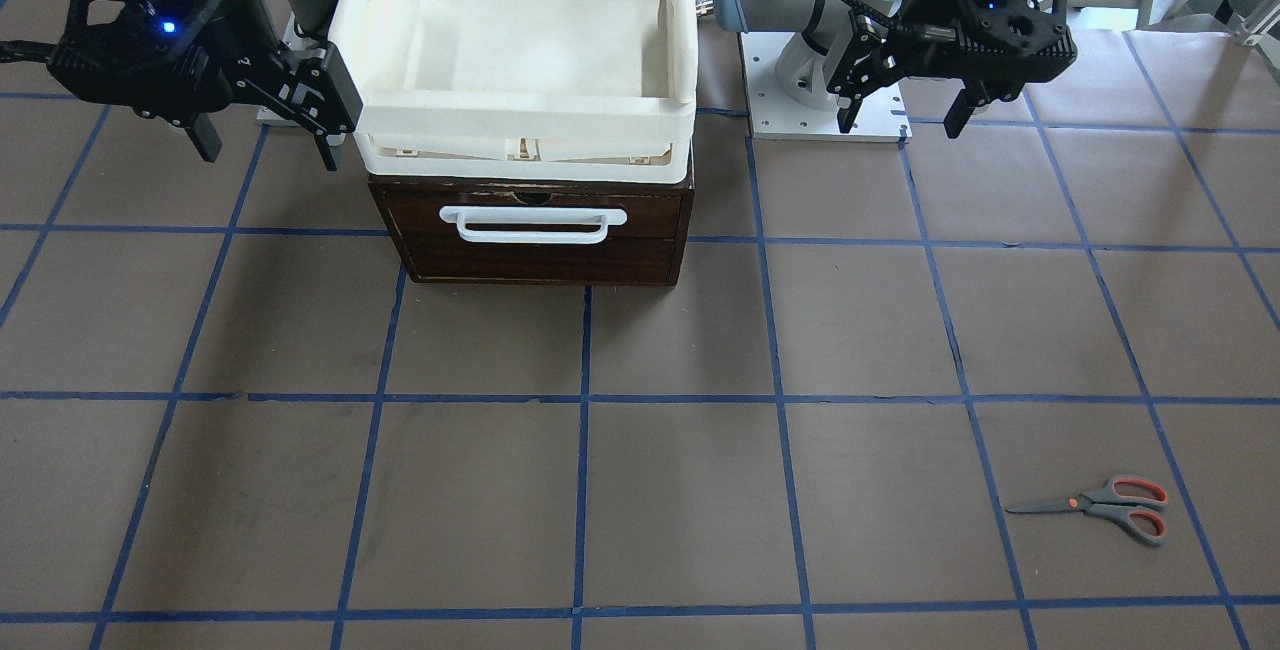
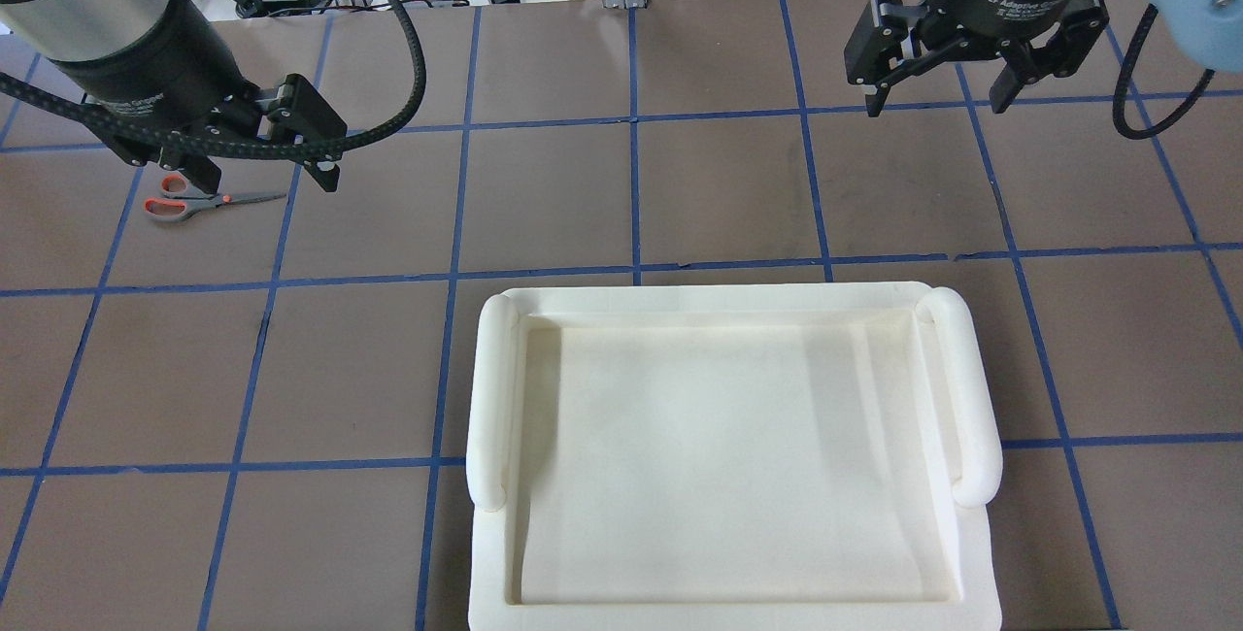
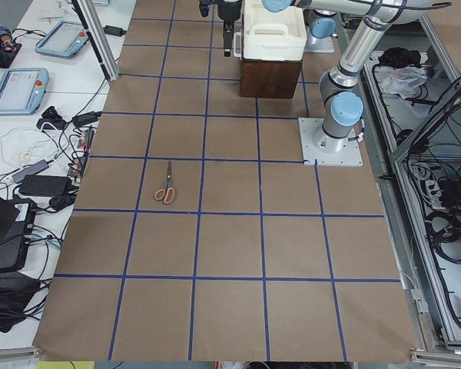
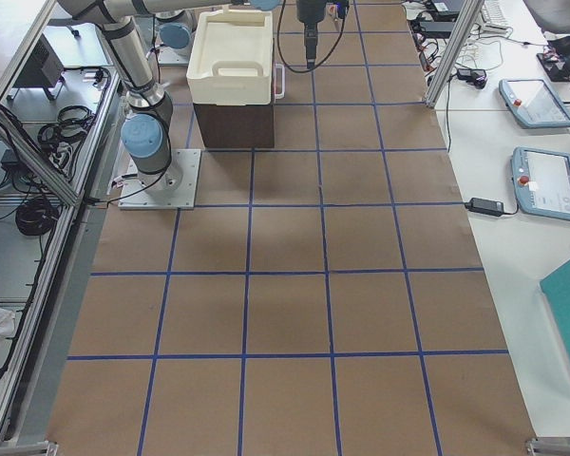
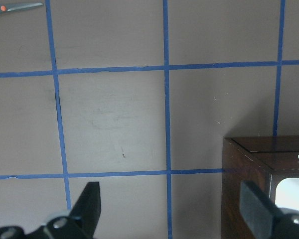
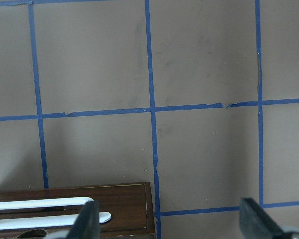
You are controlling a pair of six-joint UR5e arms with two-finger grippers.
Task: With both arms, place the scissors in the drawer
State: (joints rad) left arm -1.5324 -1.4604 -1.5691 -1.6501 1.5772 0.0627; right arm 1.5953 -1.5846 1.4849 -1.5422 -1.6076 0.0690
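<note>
Scissors (image 1: 1100,508) lie flat on the bench (image 1: 650,490), at the near right of the front view and well apart from the closed drawer (image 1: 535,245). The left tool (image 1: 905,118) and right tool (image 1: 268,145) hang spread and empty. Overhead they lie by the left tool, so I judge nothing is done yet: opening, picking up and placing all remain.

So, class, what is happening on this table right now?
Nothing is being handled yet. The scissors lie flat on the table on the robot's left side, well away from the drawer, which is shut with a cream tray sitting on top. The left tool and the right tool both hang open and empty in the air, one to each side of the drawer.
</note>
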